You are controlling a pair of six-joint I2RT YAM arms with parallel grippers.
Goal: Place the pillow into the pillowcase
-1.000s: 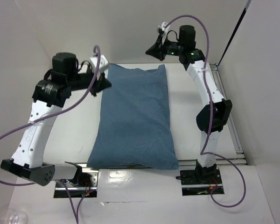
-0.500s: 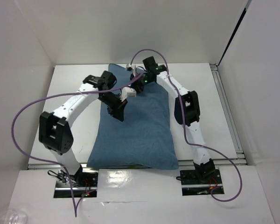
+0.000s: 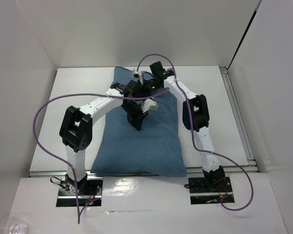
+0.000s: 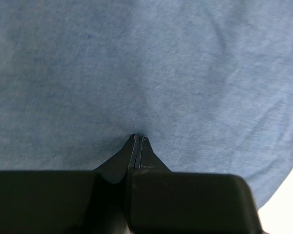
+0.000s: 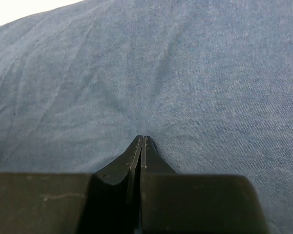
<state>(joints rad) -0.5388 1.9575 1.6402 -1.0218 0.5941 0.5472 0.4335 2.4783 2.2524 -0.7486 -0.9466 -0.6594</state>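
The dusty-blue pillowcase (image 3: 151, 146) lies puffed up and lengthwise on the white table; the pillow is hidden. My left gripper (image 3: 138, 126) is shut, its tips resting on the middle of the blue fabric and making a slight dimple (image 4: 138, 137). My right gripper (image 3: 135, 89) is also shut, with its tips touching the cloth nearer the far end (image 5: 142, 137). Neither wrist view shows any fabric caught between the jaws. The pillowcase (image 4: 195, 73) fills the left wrist view, and the pillowcase (image 5: 200, 73) fills the right wrist view too.
White walls stand close on the left, the back and the right of the table (image 3: 78, 87). A metal rail (image 3: 237, 112) runs along the table's right side. Purple cables (image 3: 39, 122) loop off both arms. The two arms cross above the far half of the pillowcase.
Both arms have swung in from the table's sides to above the pillowcase and come down onto it. In the last half second the left gripper moved further right and nearer.
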